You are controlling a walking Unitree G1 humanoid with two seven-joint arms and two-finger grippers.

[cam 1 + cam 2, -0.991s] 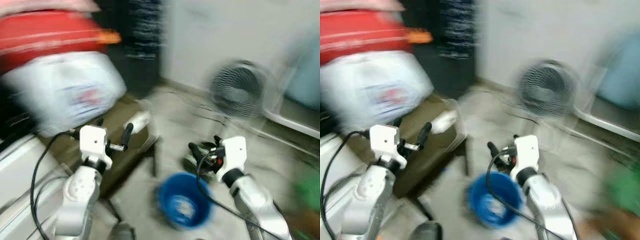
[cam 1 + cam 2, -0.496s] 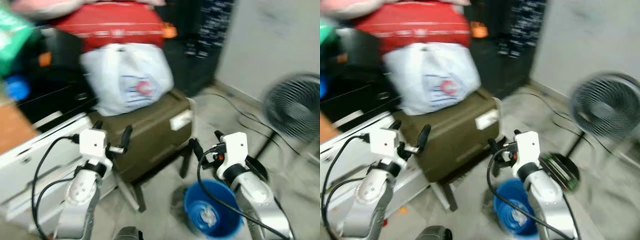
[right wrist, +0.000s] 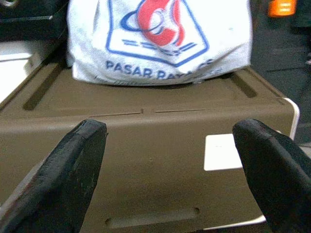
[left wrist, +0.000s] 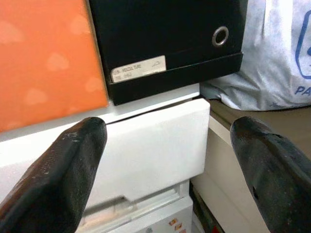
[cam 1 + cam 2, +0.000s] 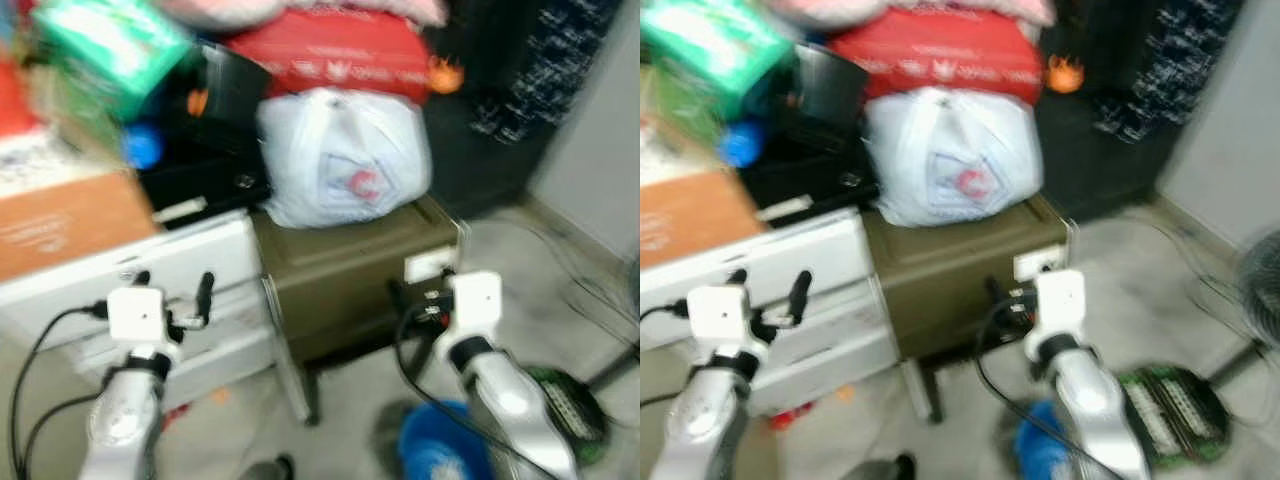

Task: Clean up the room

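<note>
My view has swung off the fan and the open floor onto the stacked storage, so I judge I am turning to look for the next thing to tidy, with nothing picked yet. The landmark is the brown storage box [image 5: 345, 290] on its stand. A white plastic bag [image 5: 345, 155] sits on its lid, with a red bag [image 5: 335, 50] behind it. Touching the box on my left is a white drawer unit [image 5: 170, 275], carrying a black box [image 4: 165, 43] and an orange carton [image 5: 65, 225].

On the floor to the right of the box, near its foot, are a blue bucket [image 5: 440, 455] and a green-edged board [image 5: 1170, 410].

My left gripper [image 5: 170, 295] hangs before the drawers, fingers [image 4: 58, 179] spread wide, holding nothing. My right gripper [image 3: 170, 160] faces the box front, spread wide too, also without a load.

Open room lies only right of the box; its corner and the stand's leg crowd my right arm.
</note>
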